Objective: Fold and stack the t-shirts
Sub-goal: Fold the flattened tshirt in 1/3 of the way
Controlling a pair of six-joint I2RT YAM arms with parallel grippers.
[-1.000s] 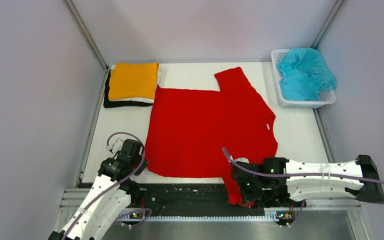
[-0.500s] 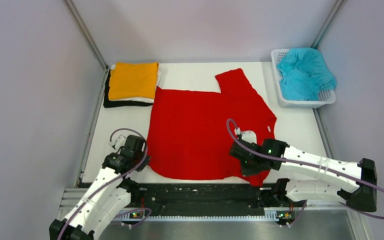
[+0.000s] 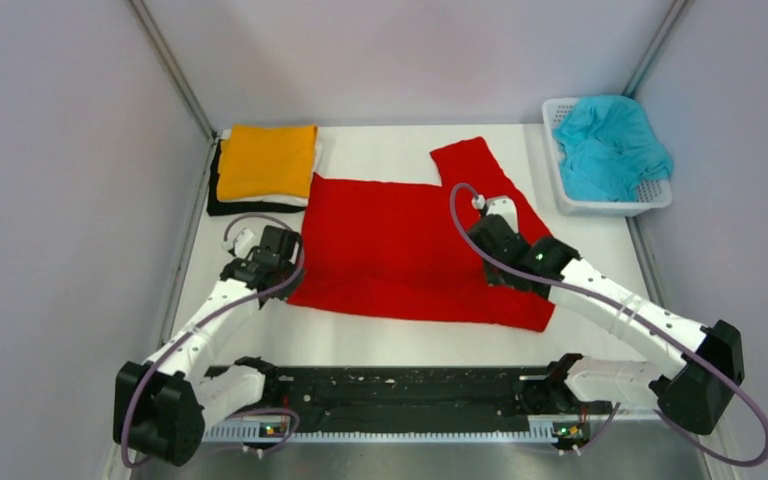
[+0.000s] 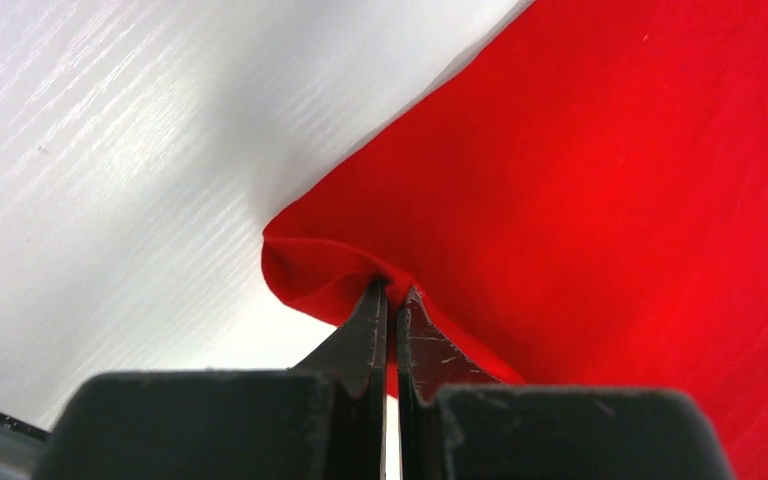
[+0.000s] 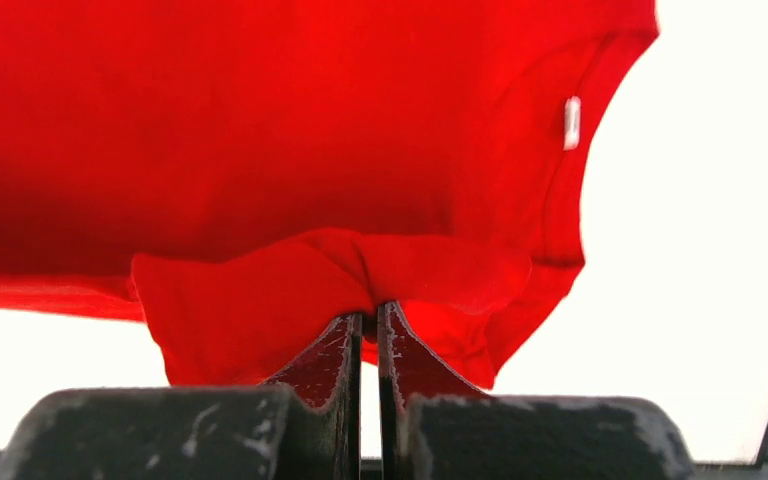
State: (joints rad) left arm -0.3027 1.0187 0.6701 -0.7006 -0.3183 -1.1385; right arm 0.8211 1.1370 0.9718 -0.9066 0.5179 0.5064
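A bright red t-shirt [image 3: 400, 240] lies on the white table, its near half folded over toward the back. My left gripper [image 3: 282, 243] is shut on the shirt's left corner [image 4: 310, 265]. My right gripper [image 3: 493, 228] is shut on a bunch of the red shirt [image 5: 360, 270] near the collar, whose white label [image 5: 571, 122] shows. A folded stack at the back left has an orange shirt [image 3: 266, 160] on top of a white one [image 3: 314, 155] and a black one [image 3: 222, 207]. A teal shirt [image 3: 608, 143] lies crumpled in the basket.
The white perforated basket [image 3: 612, 205] stands at the back right corner. Grey walls close in the left, right and back. A black rail [image 3: 390, 385] runs along the table's near edge.
Both grippers have moved away from the near edge toward the back, carrying the red shirt's near edge up and over. The shirt now lies folded, shorter front to back.
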